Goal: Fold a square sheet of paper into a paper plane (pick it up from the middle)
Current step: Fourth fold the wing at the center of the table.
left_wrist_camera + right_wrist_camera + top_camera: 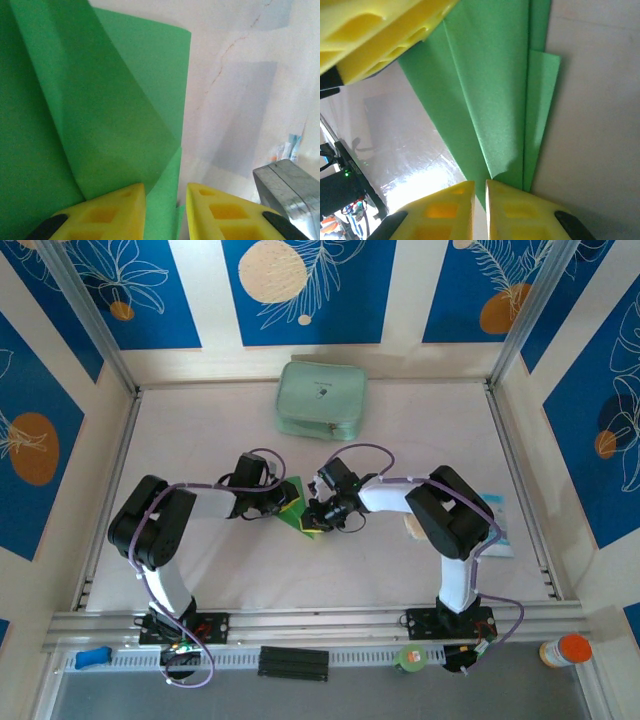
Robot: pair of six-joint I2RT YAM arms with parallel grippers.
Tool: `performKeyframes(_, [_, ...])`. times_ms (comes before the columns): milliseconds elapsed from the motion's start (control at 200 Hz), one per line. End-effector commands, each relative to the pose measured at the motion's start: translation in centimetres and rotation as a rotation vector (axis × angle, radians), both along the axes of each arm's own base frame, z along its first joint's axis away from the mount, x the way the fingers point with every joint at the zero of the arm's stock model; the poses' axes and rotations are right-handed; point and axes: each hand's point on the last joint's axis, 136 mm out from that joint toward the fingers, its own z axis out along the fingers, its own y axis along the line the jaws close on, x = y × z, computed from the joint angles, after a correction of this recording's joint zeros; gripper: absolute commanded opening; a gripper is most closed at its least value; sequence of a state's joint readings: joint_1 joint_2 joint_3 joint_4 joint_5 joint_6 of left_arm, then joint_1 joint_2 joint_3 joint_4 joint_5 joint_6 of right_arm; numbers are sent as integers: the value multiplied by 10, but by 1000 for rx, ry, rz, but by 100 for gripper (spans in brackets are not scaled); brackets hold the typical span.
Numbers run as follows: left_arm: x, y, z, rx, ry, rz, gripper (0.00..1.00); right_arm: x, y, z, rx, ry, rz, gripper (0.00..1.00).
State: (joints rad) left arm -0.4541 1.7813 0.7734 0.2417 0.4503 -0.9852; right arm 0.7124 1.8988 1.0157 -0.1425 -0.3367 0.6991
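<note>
White tabletop (200,430), right gripper (480,184) pinching folded green paper (490,90), left gripper (166,189) narrowly parted, mint pouch (321,398) label unreadable.

Thin, bright green paper (298,512) is seen near the middle of the surface (420,430), plain and unmarked. It is partly folded: long overlapping layers (100,125) are set apart by sharp straight creases. The layers (495,100) are narrowed toward one end, which is pinched between the right fingers (512,212).
</note>
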Motion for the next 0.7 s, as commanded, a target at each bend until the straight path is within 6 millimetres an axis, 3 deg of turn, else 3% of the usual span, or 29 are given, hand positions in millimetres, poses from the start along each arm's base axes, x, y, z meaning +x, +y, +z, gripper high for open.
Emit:
performKeyframes(0, [-37,30,-50,176,173,18,30,-7,-3,-8,-27,43,15,15])
performKeyframes(245, [-41,38,-56,225,207,36,30,-17,-9,-6,-26,66,21,15])
performKeyframes(535, [-43,41,-57,245,216,40,30,-48,-26,-4,-20,117,32,15])
performKeyframes(695, [-40,37,-51,220,202,32,30,-35,-25,19,33,37,10,15])
